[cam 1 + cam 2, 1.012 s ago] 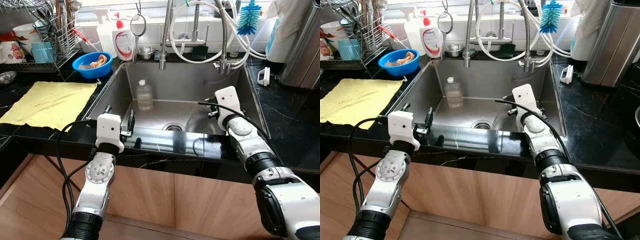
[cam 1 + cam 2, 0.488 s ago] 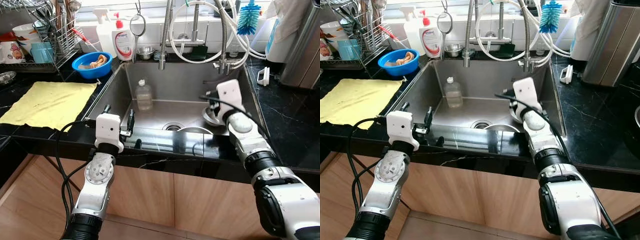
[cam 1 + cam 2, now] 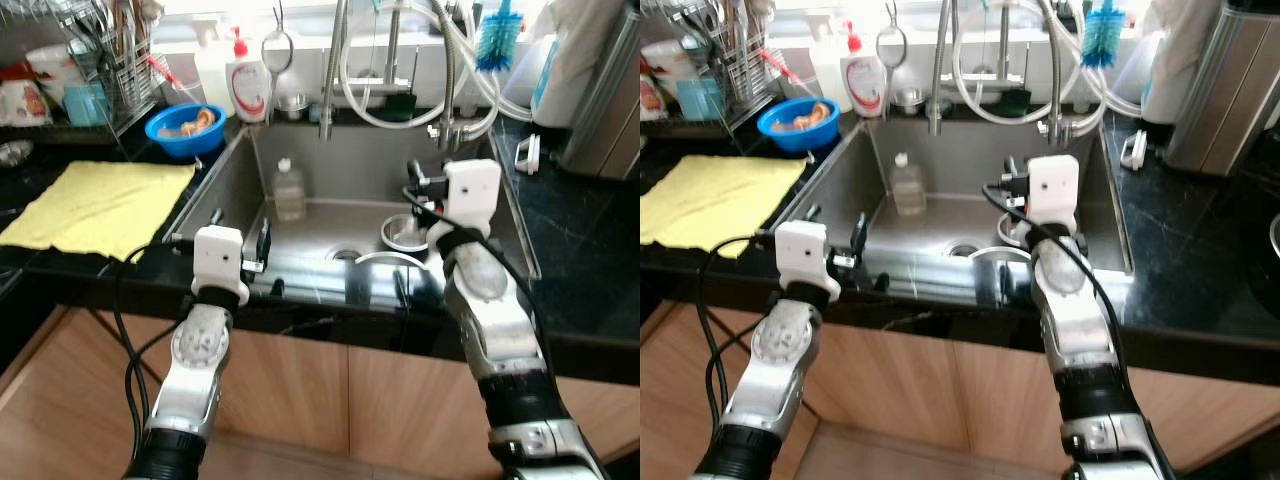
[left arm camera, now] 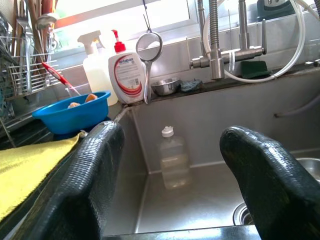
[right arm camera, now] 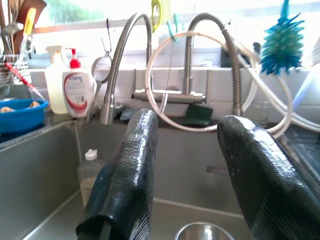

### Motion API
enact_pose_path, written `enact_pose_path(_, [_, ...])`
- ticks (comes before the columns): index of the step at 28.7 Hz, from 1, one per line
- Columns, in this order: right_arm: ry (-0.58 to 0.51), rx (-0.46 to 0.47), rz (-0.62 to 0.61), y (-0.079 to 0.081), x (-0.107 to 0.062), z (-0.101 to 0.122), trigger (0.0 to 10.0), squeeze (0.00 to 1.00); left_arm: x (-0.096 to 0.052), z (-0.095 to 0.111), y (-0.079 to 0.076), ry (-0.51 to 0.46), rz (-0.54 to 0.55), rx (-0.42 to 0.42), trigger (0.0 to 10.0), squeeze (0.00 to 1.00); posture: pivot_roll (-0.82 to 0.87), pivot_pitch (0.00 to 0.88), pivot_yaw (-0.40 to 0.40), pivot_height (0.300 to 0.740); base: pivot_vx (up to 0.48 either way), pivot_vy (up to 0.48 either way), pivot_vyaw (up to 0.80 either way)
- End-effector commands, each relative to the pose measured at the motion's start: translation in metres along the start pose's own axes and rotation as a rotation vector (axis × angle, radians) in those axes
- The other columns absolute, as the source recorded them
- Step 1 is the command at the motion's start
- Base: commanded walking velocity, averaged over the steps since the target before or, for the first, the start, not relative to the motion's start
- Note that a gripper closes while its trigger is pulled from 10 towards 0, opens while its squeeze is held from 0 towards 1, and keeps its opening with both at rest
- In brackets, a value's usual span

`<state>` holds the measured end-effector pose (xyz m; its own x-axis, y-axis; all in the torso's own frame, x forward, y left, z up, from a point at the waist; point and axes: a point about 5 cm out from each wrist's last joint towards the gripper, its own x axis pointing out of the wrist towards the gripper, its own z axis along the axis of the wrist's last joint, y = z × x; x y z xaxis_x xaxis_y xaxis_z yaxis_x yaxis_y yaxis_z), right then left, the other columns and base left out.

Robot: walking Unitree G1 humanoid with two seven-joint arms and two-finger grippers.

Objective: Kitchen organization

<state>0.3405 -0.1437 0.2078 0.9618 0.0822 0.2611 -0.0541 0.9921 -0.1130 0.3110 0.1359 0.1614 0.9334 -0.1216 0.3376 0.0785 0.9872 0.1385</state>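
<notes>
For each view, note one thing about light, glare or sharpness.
Left eye view: window glare washes out the top, slight softness. Right eye view: the same glare. Left wrist view: close fingers soft, clear bottle sharp. Right wrist view: backlit window, blue brush hazy.

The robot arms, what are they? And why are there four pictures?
They belong to a walking helper robot at a kitchen sink. Two pictures come from cameras in its head, looking down. The other two come from cameras on its wrists, looking along the black fingers. The left gripper waits at the sink's front edge, open and holding nothing. The right gripper hangs over the sink, open and empty too. In the sink stand a clear bottle and a small metal bowl. A yellow cloth lies on the counter.
</notes>
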Motion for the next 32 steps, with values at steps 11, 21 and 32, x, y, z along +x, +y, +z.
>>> enact_pose_path(11, [-0.026,-0.103,0.062,-0.021,-0.055,0.007,10.0,0.0,-0.016,0.003,0.022,0.002,0.046,0.018,10.0,0.0,-0.16,0.0,0.073,0.74,0.0,0.0,0.0])
enact_pose_path(21, [0.039,-0.069,0.038,-0.008,-0.065,-0.007,10.0,0.0,-0.024,-0.003,0.041,0.027,0.122,0.031,10.0,0.0,-0.16,0.0,0.063,0.74,0.0,0.0,0.0])
enact_pose_path(32, [0.045,-0.042,-0.006,-0.012,-0.065,-0.007,10.0,0.0,-0.033,-0.013,0.034,0.069,0.145,0.003,10.0,0.0,-0.2,0.0,0.052,0.74,0.0,0.0,0.0])
